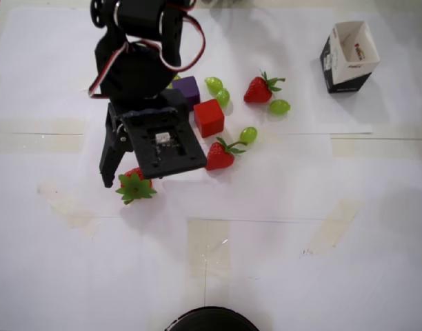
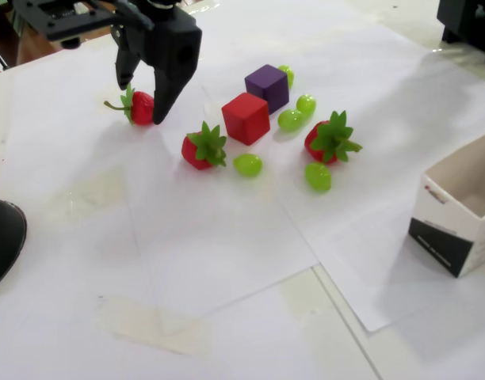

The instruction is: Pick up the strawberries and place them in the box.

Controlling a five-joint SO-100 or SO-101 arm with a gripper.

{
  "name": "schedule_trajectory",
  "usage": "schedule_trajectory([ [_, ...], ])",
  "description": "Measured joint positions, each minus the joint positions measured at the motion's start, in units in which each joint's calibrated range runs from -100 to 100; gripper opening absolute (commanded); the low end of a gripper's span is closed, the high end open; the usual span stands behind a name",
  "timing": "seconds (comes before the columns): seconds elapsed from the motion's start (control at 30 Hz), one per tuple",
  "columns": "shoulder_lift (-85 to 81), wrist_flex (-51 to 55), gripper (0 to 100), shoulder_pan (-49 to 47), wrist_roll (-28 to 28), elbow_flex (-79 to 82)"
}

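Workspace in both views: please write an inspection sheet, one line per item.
Surface: white paper sheets, taped seams.
Job's things: three strawberries: one between the tool's fingers, one beside the red cube, one further right; box open, empty.
Clutter: purple cube, green grapes.
Tool: open, straddling the strawberry.
Cables: red-white wire looped on the arm.
Surroundings: dark round object at the edge.

White paper sheets (image 2: 227,261) cover the table (image 1: 11,276).
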Motion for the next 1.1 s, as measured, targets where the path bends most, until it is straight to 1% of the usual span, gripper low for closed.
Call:
schedule_trajectory([
  [0.2,0.0,2.8,22,-0.1,-1.6,0.0],
  [0.37,0.0,3.3,23,-0.2,-2.3,0.0],
  [0.53,0.0,0.2,25,-1.9,-2.2,0.0],
  [0.77,0.0,-2.6,25,-2.2,-2.0,0.0],
  [0.93,0.0,-2.6,20,-2.2,-2.4,0.0],
  [1.1,0.0,-2.6,10,-2.3,-3.5,1.0],
])
